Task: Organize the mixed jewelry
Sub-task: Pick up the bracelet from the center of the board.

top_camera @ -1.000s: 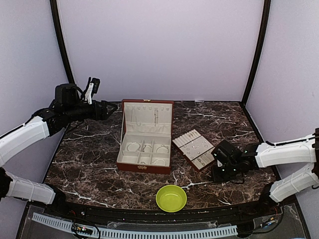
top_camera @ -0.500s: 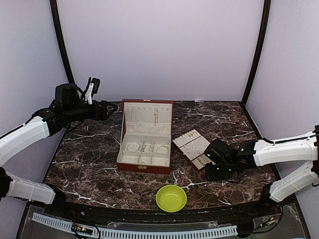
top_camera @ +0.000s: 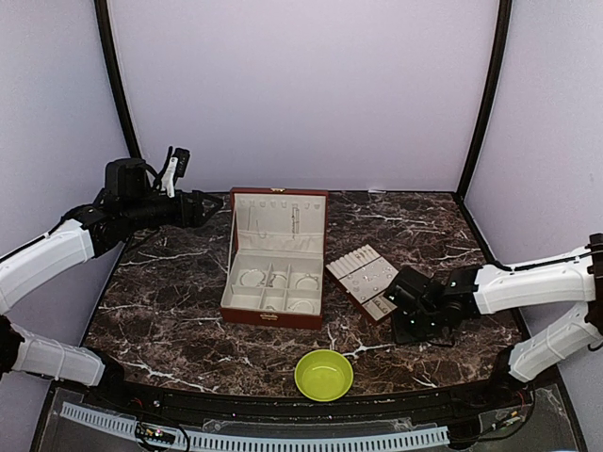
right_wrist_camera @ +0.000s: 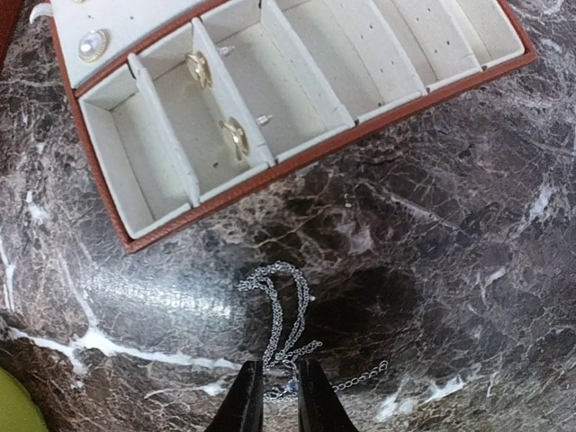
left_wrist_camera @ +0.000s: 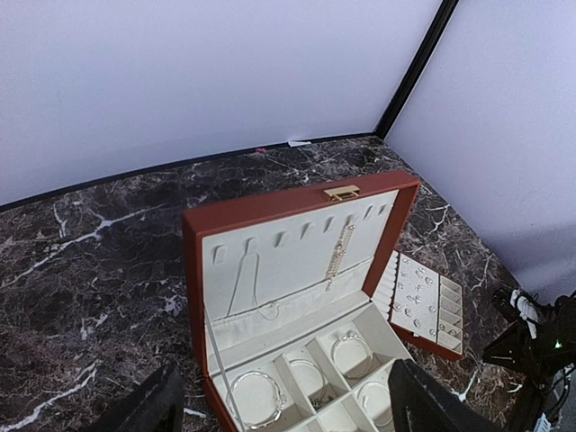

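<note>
right gripper (right_wrist_camera: 279, 396) reaches for a silver chain (right_wrist_camera: 286, 315) on the bench (right_wrist_camera: 432, 270) just beside the tray (right_wrist_camera: 360, 133), toward the right edge. left gripper (left_wrist_camera: 288, 409) hangs spread near the far left corner. hoops (left_wrist_camera: 255, 400) sit in the box (left_wrist_camera: 192, 288).

**Enclosure and work surface.** 3 pale lavender wall panels (top_camera: 301, 94) close the scene: 1 beyond the left gripper (top_camera: 209, 207), 1 on its outer side, and 1 on the outer side of the right gripper (top_camera: 400, 325). 2 dark straight posts (top_camera: 115, 85) mark the far corners. Beneath both grippers lies a dark marble tabletop (top_camera: 170, 311) with white veins. A white toothed strip (top_camera: 254, 441) runs along its near edge. Lighting is soft and even.
</note>
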### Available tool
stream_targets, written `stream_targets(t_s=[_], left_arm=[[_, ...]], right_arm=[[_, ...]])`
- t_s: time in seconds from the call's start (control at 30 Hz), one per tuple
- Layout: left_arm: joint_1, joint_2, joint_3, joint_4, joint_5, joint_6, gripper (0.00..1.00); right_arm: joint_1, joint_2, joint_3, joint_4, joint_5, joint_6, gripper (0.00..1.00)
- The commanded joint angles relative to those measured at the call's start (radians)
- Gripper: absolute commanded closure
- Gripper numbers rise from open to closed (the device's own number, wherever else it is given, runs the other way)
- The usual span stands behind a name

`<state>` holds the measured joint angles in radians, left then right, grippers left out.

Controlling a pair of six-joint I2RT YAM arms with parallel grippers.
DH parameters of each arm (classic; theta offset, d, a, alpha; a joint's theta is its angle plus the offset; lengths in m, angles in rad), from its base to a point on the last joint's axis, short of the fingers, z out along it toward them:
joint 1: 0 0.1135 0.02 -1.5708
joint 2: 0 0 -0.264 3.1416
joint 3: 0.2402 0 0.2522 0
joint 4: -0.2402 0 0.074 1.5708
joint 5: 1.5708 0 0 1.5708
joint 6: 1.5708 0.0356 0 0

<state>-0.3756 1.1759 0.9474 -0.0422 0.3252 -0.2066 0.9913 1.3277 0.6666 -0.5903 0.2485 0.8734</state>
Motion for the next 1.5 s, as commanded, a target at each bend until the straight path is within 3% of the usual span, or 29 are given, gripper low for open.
stream_targets(t_s=[0.0,0.67,0.97,1.1,1.47], left_arm=[[0.001,-0.007,-0.013,0.021,0.015,-0.006,0.19],[0.001,-0.007,-0.013,0.021,0.011,-0.004,0.19],[0.001,-0.007,-0.014,0.021,0.009,-0.004,0.19],[0.001,-0.003,-0.015,0.021,0.008,-0.002,0.19],[0.0,0.006,-0.015,0.02,-0.005,0.006,0.19]], right_arm=[[-0.001,0.033,-0.012,-0.008,0.024,-0.007,0.86],[0.0,0.103,-0.031,0.034,-0.011,-0.045,0.9],[-0.003,0.093,-0.077,0.04,0.001,0.006,1.0],[-0.014,0.091,-0.078,0.041,0.044,0.024,1.0],[-0.073,-0.095,-0.125,0.148,0.112,0.037,1.0]])
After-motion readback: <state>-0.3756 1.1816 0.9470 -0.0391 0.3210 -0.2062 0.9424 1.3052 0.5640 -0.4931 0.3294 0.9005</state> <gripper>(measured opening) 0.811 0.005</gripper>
